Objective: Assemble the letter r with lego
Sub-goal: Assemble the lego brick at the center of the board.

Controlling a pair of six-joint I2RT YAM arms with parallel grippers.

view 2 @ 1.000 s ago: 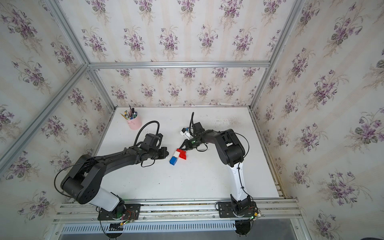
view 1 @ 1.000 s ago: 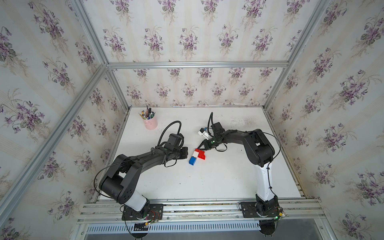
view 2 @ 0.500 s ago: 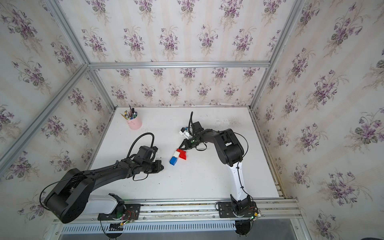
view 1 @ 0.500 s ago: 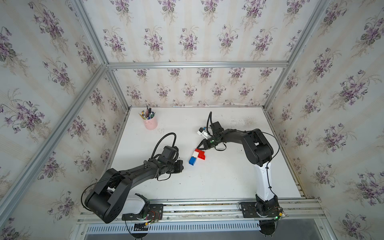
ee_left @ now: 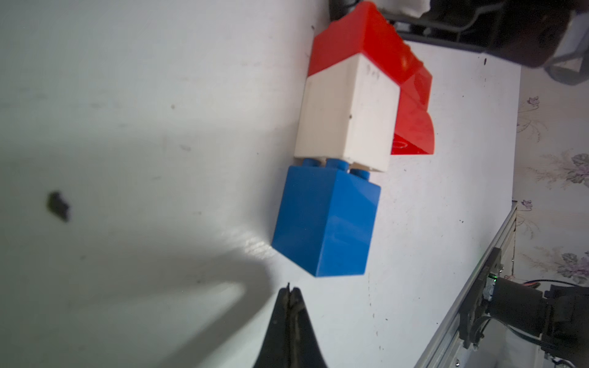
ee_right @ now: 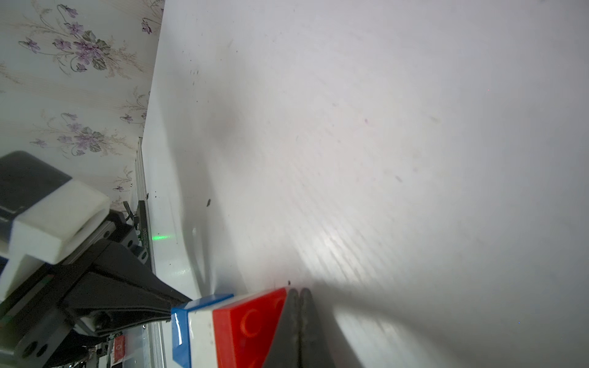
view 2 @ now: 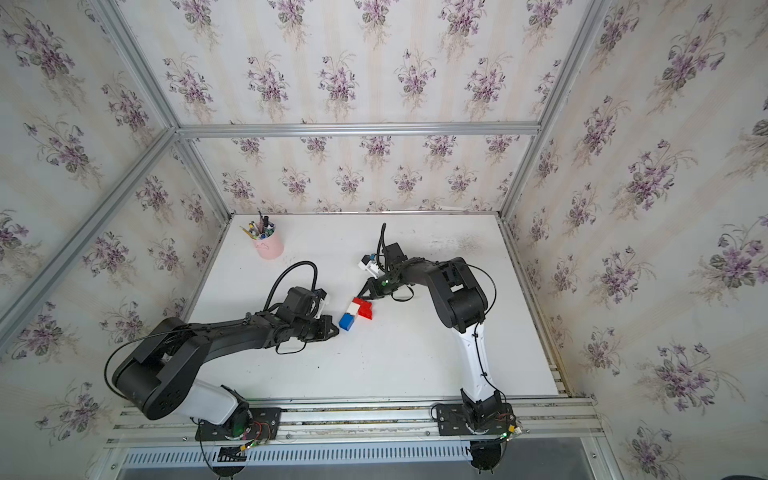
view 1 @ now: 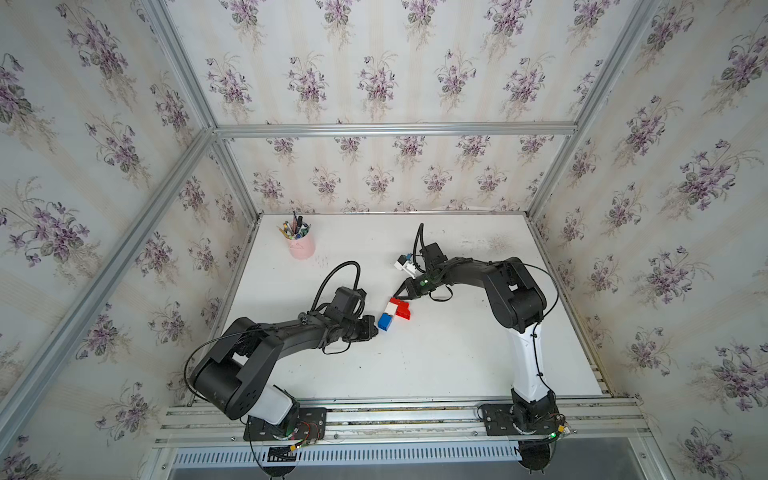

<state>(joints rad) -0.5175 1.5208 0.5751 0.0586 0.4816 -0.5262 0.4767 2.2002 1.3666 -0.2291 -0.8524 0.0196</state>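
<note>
The left gripper (ee_left: 288,294) is closed on nothing, its jaws pressed flat together. It lies low over the table (view 1: 457,353), its tip just short of the blue brick (ee_left: 325,223), with a sliver of table between them. The right gripper (ee_right: 299,294) is likewise closed and empty. Its tip is against the end of the long red brick (ee_right: 248,325); whether it presses there cannot be told.

Between the two tips lies the letter r (view 1: 394,312), flat on the table near its middle. The blue brick and the white brick (ee_left: 347,114) run in a line. The long red brick crosses the far end and the short red brick (ee_left: 414,127) hangs off its side. Blue studs show in a thin gap under the white brick, so that joint is not fully seated.

In the right wrist view the bricks are cut off at the frame's edge and partly covered by the fingers. In both top views the two red bricks merge into one shape. In the left wrist view the right arm is only a dark blur beyond the red bricks.

The table is white and scuffed, with a dark speck (ee_left: 58,206). A pink cup (view 1: 302,248) of pens stands well apart, at the far left corner. Walls (view 1: 374,83) papered with purple flowers enclose the table, and an aluminium rail (view 1: 395,415) carries both arm bases.
</note>
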